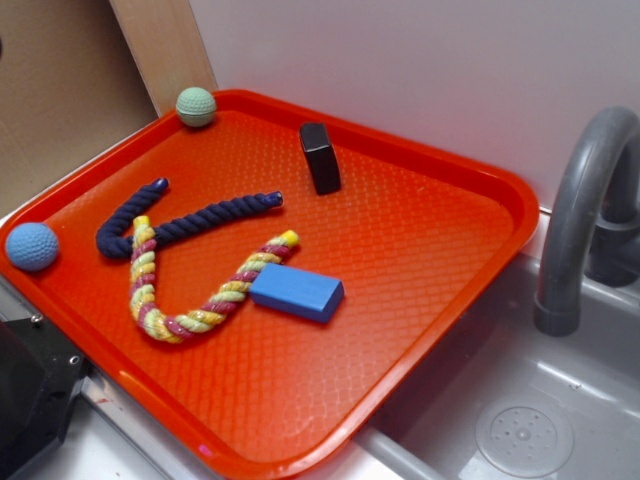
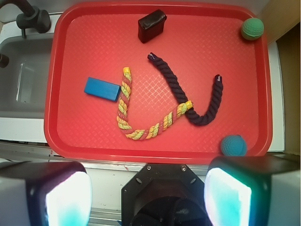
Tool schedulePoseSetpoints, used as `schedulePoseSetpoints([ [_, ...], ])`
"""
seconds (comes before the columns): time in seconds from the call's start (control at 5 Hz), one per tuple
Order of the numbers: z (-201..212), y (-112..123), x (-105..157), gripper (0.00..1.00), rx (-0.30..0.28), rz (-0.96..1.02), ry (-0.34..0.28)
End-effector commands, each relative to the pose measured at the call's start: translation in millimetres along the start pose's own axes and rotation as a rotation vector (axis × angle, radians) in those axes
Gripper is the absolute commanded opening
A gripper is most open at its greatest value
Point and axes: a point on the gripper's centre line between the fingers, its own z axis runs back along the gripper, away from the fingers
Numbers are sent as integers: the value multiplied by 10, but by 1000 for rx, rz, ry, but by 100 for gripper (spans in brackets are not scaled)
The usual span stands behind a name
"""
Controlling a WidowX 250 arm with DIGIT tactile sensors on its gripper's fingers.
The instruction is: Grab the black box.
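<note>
On the tray, by its far rim: black box (image 1: 320, 157) (image 2: 151, 25), standing on edge, glossy, alone, touching nothing.
Tray (image 1: 430, 260) (image 2: 84, 52): red, textured, set beside the sink; holds everything listed below.
Blue block (image 1: 296, 291) (image 2: 102, 89): lying flat near the tray's middle, well apart from the black box, just beside one end of the striped rope.
Striped rope (image 1: 190, 300) (image 2: 141, 122): yellow and pink, bent in a U; one arm ends by the blue block, the other overlaps the navy rope.
Navy rope (image 1: 190, 222) (image 2: 188, 94): dark, curved in a hook; one end points toward the black box but stays apart from it.
Green ball (image 1: 196, 106) (image 2: 252, 28): in a tray corner on the same far rim as the black box, well apart from it.
Blue ball (image 1: 32, 246) (image 2: 233, 145): at the tray rim on the side away from the black box.
Sink (image 1: 520, 400) (image 2: 23, 80): grey, next to the tray, with a grey faucet (image 1: 585, 200) (image 2: 28, 16) at its back.
Gripper (image 2: 148, 197): seen only in the wrist view, above the counter outside the tray's near rim, across the tray from the black box.
Jaws: spread wide, one finger at each bottom corner of the wrist view; nothing between them, nothing touched.
</note>
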Motion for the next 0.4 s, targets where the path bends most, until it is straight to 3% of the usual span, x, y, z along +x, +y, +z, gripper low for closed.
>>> schedulePoseSetpoints([
  [0.0, 0, 0, 0, 100, 0, 0, 0],
  [0.2, -258, 57, 476, 100, -7, 209, -57],
])
